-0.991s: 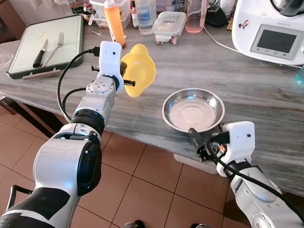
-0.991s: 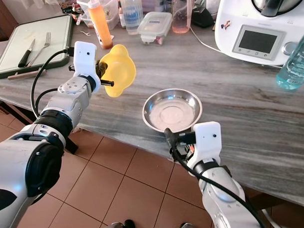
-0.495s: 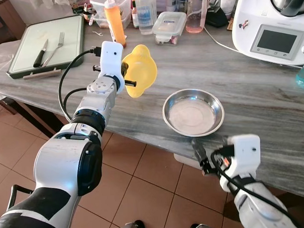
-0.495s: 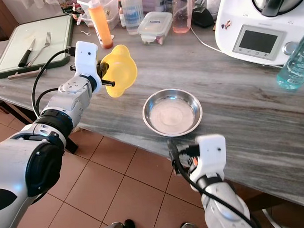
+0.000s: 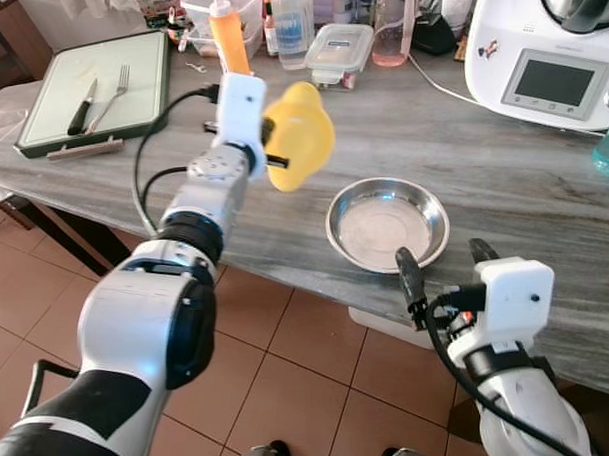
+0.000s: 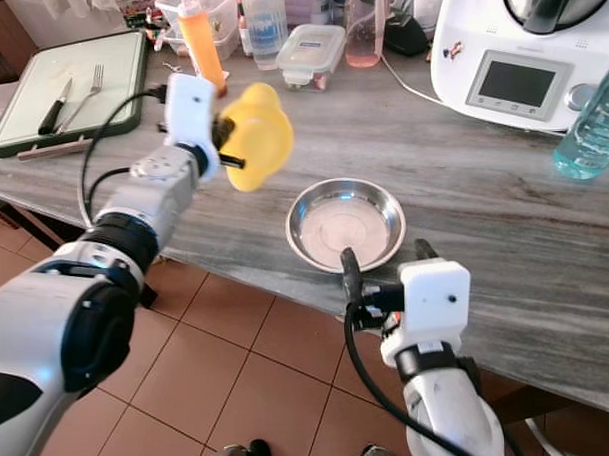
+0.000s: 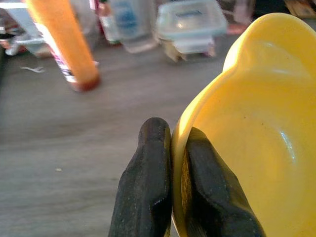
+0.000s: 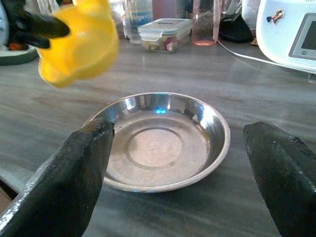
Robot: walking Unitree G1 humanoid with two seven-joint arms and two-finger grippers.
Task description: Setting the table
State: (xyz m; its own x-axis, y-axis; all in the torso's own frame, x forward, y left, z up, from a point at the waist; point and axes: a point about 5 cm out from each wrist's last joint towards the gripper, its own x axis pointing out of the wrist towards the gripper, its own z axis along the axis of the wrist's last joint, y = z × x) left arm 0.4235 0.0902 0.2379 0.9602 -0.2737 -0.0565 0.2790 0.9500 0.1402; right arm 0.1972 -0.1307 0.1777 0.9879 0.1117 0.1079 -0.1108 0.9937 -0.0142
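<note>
Two dishes concern us here: a yellow bowl (image 5: 299, 134) pinched by its rim in our left gripper (image 7: 170, 148), held up in the air above the counter (image 5: 503, 181), and a steel plate (image 5: 387, 223) lying flat near the counter's front edge. In the left wrist view our two fingers sit tight together with the yellow rim between them, one inside and one outside. Our right gripper (image 8: 185, 173) hovers just in front of the plate with its fingers spread wide, one off each side. We judge the plate light, stiff and slick, and too shallow to grasp across its width, so the raised rim nearest us looks the best place to take hold. The bowl looks like light plastic, unlikely to break.
</note>
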